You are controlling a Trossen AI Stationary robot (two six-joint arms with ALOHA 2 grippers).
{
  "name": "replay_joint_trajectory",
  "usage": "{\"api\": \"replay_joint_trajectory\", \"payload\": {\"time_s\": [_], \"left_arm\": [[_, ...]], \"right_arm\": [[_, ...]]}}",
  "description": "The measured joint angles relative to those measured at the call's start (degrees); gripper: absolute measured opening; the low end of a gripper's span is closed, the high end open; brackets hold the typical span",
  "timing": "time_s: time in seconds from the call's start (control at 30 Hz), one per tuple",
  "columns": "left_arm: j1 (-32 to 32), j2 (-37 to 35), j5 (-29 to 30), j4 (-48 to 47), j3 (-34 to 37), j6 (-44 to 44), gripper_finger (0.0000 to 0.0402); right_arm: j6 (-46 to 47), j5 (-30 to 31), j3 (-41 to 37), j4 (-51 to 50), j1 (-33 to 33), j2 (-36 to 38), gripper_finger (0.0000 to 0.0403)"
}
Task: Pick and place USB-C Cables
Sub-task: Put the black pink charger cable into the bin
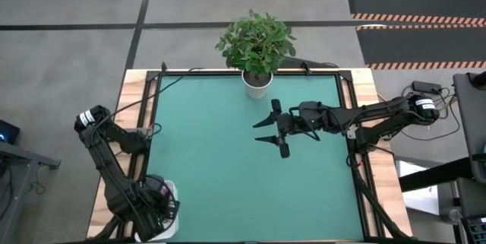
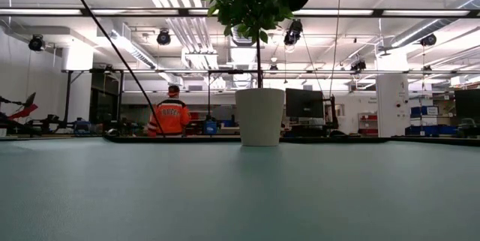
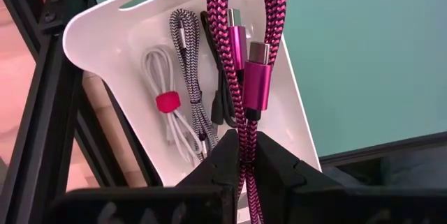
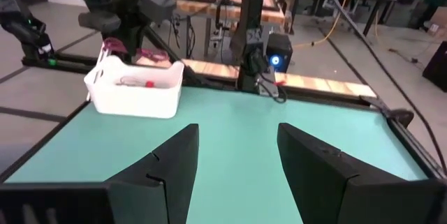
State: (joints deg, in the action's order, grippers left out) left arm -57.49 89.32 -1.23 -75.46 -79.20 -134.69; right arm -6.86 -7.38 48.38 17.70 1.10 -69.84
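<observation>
**Left gripper clamped on the magenta cable above the bin**

Teal matting (image 1: 228,168) covers the work table, and the white bin (image 3: 105,35) at its near-left corner is your reference landmark.

1. Left gripper (image 3: 244,155): you will find it directly above the white bin, fingers closed together on the magenta-purple cable (image 3: 248,49). The cable is folded into a loop that rises from between the fingers, with its two metal plugs lying side by side against the loop.
2. Bin contents: under the held cable, three more cables lie on the bin floor. The white cable (image 3: 164,84) with its red tie sits toward the bin's outer wall. The grey braided cable (image 3: 187,63) lies just beside it. The black cable (image 3: 218,91) lies next to the grey one and is partly hidden behind the magenta loop.
3. Right gripper (image 1: 275,126): it hovers over the matting well away from the bin, toward the far right of the table, with its fingers spread apart and nothing between them. In its wrist view the bin appears across the mat at the opposite corner.
4. Potted plant (image 1: 257,46): it stands at the table's far edge, well apart from the bin and near the right gripper.
5. Background: a person in an orange jacket (image 2: 172,117) is visible in the room beyond the table.
</observation>
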Motion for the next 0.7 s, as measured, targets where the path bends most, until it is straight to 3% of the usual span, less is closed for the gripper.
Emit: {"api": "replay_joint_trajectory", "payload": {"time_s": [0.27, 0.7], "left_arm": [[-1.32, -0.04, -0.29, -0.02, 0.84, 0.15, 0.0010], [-1.44, -0.07, -0.35, 7.16, 9.18, 0.04, 0.0010]], "right_arm": [[-0.15, 0.01, -0.02, -4.50, 0.00, 0.00, 0.0187], [0.42, -0.02, -0.04, -5.52, 0.00, 0.00, 0.0187]]}}
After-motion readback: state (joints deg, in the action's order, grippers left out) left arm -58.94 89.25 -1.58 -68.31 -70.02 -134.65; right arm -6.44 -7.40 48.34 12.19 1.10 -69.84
